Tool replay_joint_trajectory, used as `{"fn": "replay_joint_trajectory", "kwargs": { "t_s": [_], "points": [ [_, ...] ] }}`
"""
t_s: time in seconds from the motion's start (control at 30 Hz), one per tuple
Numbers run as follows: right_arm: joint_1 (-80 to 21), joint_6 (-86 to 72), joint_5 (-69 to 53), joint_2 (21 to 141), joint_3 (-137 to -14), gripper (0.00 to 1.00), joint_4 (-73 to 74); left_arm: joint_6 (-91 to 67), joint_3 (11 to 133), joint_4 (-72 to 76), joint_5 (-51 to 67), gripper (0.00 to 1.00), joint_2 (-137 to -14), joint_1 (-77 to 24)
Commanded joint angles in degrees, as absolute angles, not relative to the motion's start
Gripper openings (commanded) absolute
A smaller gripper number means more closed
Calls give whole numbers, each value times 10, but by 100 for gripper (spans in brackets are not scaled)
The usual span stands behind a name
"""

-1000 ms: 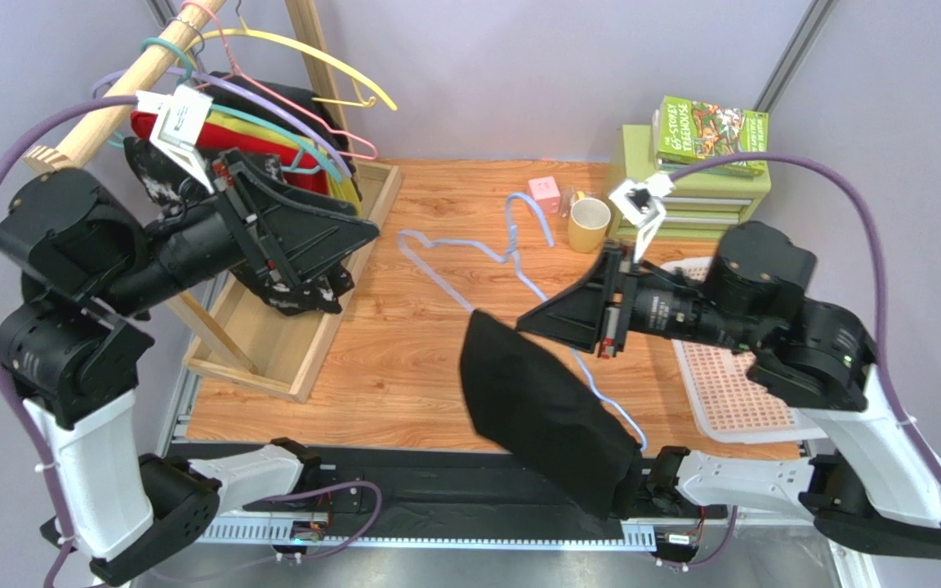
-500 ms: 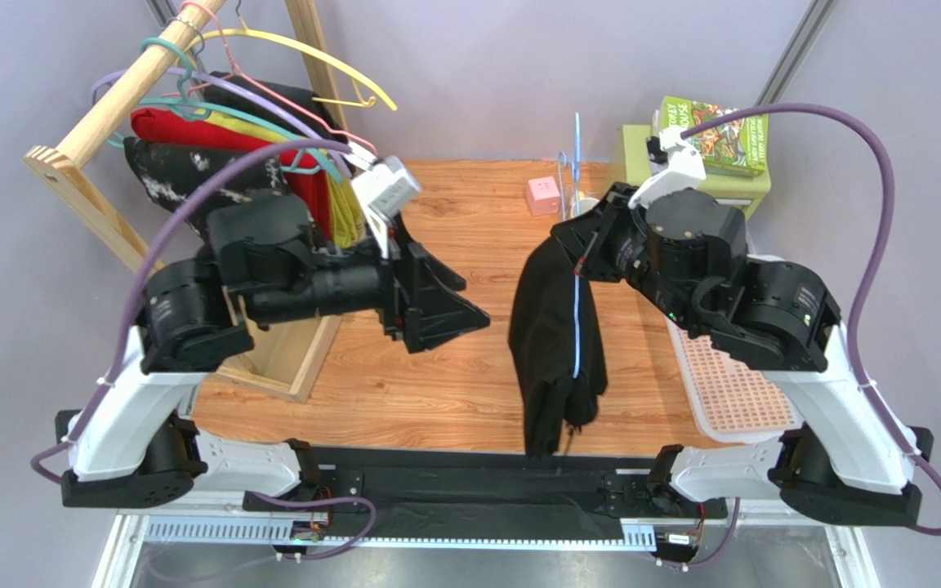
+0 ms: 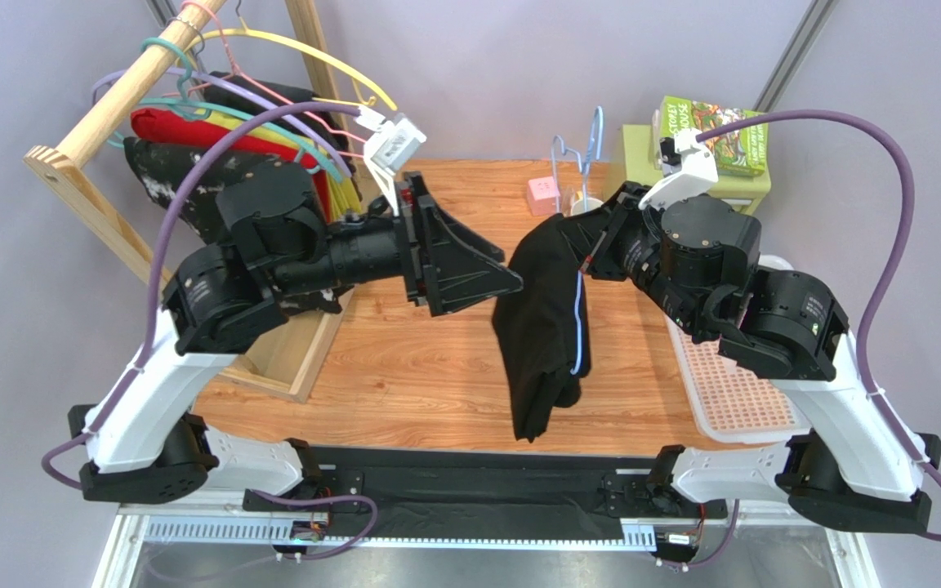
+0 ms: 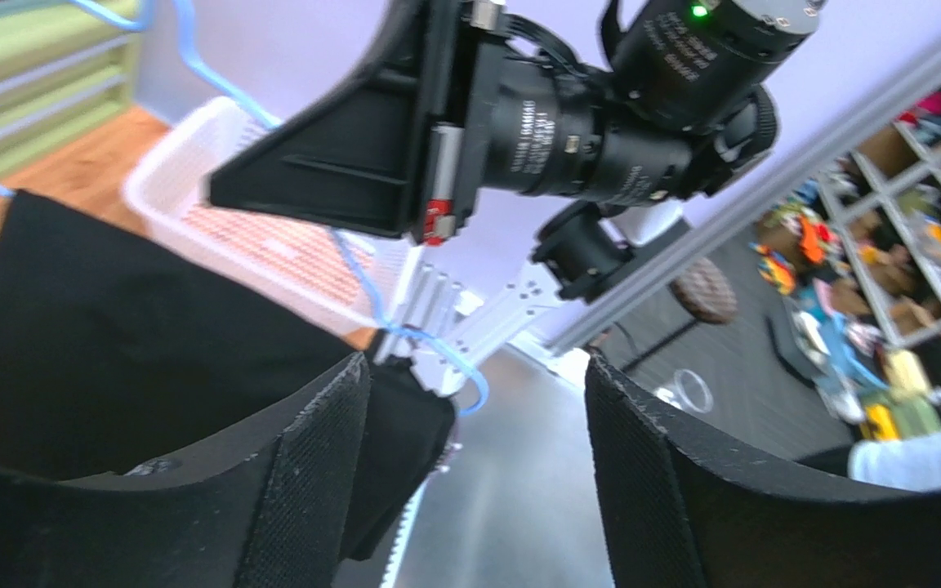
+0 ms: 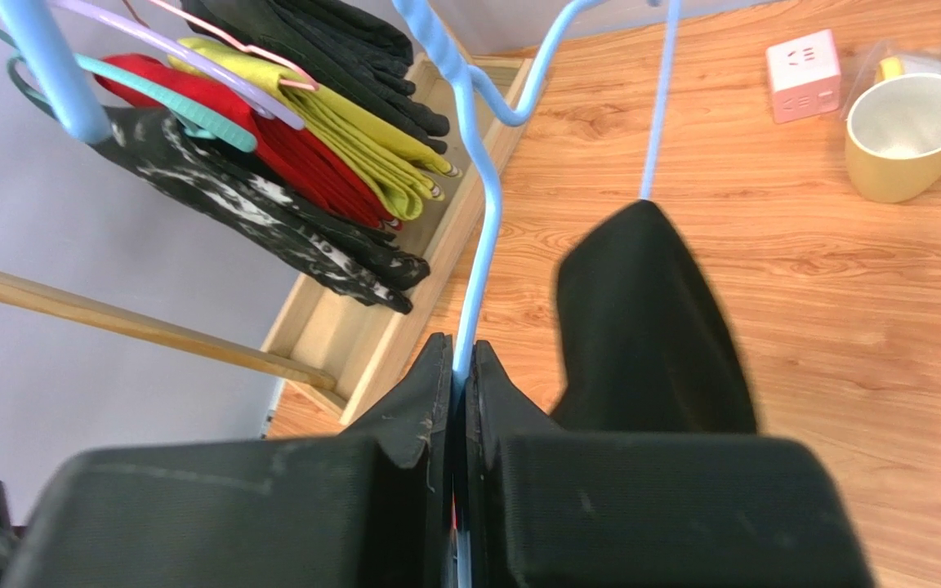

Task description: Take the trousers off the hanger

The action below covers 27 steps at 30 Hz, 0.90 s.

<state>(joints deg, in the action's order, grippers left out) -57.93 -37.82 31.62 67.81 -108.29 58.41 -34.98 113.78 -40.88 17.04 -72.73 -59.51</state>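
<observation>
Right gripper [image 5: 461,358] pinches hanger [image 5: 484,233] — trousers' [image 3: 543,331] edge seemingly brushes gaping left gripper [image 4: 476,368].

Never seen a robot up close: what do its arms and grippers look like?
The left arm and right arm have white lower links, chunky black joints and looping purple cables. The left gripper and right gripper have black wedge-shaped fingers, a white bracket at each wrist.

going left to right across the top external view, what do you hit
wooden rack → left arm's jaws → trousers → white basket
</observation>
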Motion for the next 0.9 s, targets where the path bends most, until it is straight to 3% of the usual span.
{"fn": "replay_joint_trajectory", "kwargs": {
  "t_s": [0.0, 0.6, 0.8, 0.87],
  "points": [
    [-579, -435, 342, 666, -1083, 0, 480, -406, 1135, -334, 257, 73, -771, -595],
    [-579, -508, 325, 673, -1074, 0, 433, -432, 1134, -315, 264, 53, -826, -593],
    [-580, -504, 327, 666, -1075, 0, 432, -418, 1107, -349, 231, 51, -791, -593],
    [-579, -504, 323, 664, -1073, 0, 432, -411, 1104, -346, 211, 55, -783, -593]
  ]
}}
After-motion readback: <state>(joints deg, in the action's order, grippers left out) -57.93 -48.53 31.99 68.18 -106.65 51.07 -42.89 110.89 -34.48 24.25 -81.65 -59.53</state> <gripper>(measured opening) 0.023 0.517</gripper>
